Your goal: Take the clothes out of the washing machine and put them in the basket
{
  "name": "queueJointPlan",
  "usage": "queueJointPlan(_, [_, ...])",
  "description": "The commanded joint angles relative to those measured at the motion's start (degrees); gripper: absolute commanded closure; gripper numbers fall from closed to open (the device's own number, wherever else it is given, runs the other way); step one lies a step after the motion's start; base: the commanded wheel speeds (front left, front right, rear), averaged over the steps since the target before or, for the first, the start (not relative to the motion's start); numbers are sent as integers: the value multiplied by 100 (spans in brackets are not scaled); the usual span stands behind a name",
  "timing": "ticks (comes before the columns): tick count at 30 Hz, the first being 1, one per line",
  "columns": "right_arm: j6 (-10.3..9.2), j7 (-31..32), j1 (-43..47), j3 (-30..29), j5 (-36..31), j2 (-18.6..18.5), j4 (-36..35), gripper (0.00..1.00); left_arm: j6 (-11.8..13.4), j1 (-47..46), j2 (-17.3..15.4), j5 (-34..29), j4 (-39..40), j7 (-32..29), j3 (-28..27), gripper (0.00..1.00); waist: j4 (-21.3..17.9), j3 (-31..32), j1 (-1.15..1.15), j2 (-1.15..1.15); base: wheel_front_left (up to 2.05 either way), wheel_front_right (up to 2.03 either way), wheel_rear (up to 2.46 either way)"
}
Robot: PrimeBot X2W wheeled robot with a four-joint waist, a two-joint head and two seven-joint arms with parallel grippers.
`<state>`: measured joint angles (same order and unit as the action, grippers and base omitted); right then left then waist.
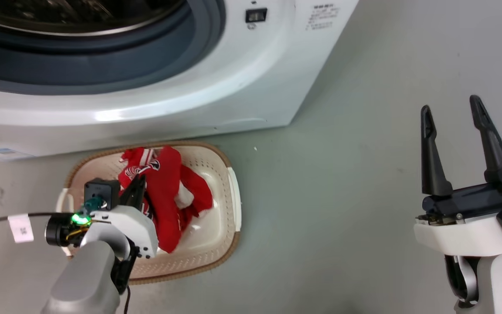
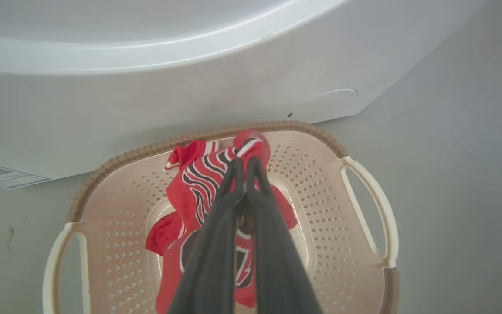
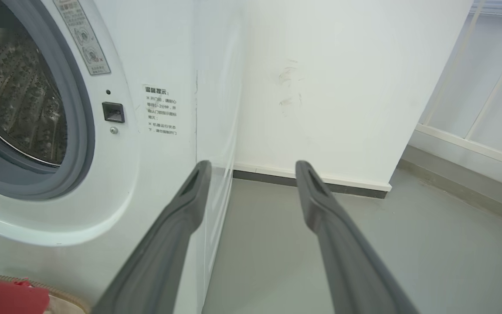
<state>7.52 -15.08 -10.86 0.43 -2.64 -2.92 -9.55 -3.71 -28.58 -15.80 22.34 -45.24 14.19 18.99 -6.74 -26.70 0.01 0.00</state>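
My left gripper (image 2: pixel 245 168) is pinched shut on the clothes (image 2: pixel 198 183), which hang into the middle of the basket (image 2: pixel 364 183), just before the washing machine (image 1: pixel 190 87). This looks like the drop-off; next I open and lift clear. My right gripper (image 1: pixel 450 104) stands wide, empty.

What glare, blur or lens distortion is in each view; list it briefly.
Head view: a bright glare streak on the white front of the washing machine. Left wrist view: wide-angle bending curves the machine's lower edge; the left gripper, shut on the clothes, looks soft up close. Right wrist view: the open right gripper blurs toward the bottom edge; glints on the drum.
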Motion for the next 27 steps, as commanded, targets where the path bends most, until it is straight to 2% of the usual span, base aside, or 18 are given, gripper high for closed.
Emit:
queueJointPlan(1, [-6,-14,-104,-12,2,8,-34,0,-13,-179,-8,-56,-194,32,16,100,-233,-387,-1,0,0,0,0])
queueJointPlan(12, [-6,-13,-301,-2,217,9,-143,0,-17,-1147,-104,-64,-1783,91,-18,100,-604,-1322,-1,0,0,0,0])
queueJointPlan(16, [-6,-13,-364,50,258,9,-170,0,-15,-1325,-154,-175,-1989,106,39,100,-683,-1593,-1,0,0,0,0])
queueJointPlan(24, [-7,-13,-489,100,274,9,-181,0,166,-1443,-243,-274,-2132,100,7,100,-767,-1805,-1,0,0,0,0])
queueJointPlan(25, [-6,-13,-493,91,263,9,-162,0,174,-1444,-218,-298,-2190,102,26,97,-761,-1784,-1,0,0,0,0])
queueJointPlan(26, [-7,-13,-486,77,253,8,-135,0,212,-1445,-191,-326,-2218,101,50,0,-752,-1754,-1,0,0,0,0])
queueJointPlan(27, [-6,-13,-476,68,240,9,-106,0,229,-1444,-151,-300,-2225,101,25,0,-734,-1711,-1,0,0,0,0])
